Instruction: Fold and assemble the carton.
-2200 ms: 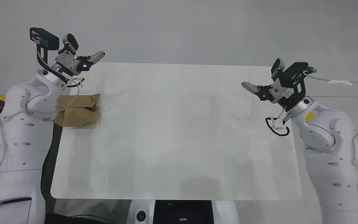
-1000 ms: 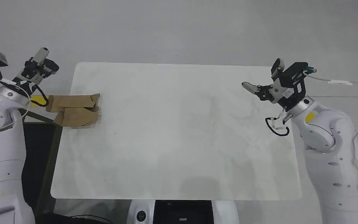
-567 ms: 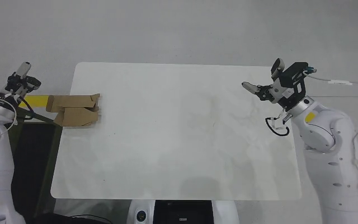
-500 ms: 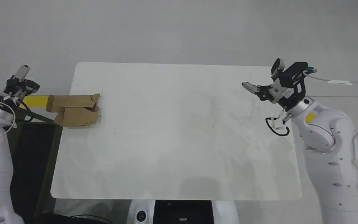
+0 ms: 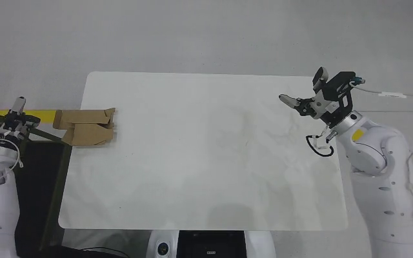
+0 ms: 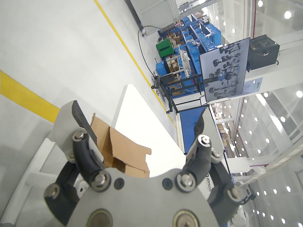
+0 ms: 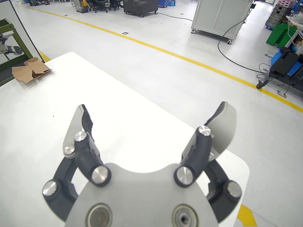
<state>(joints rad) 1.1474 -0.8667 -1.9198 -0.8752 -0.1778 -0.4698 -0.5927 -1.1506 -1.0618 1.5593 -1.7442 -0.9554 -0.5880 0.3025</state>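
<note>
From above, the left gripper has swung out from over the far left corner of the white rectangular table, where it hung near the opened-up brown cardboard carton 2.2 s ago. It now sits off the table's left side, apart from the carton. The carton has not shifted: it lies at the left edge, partly overhanging, flaps loose and unfolded, so assembly looks unstarted and the arm would have to return. The right gripper is by the far right corner exactly as before, fingers spread wide and empty. In the left wrist view, the left gripper is wide open, holding nothing, with the carton just beyond it. In the right wrist view, the right gripper gapes over bare table, with the carton far across.
</note>
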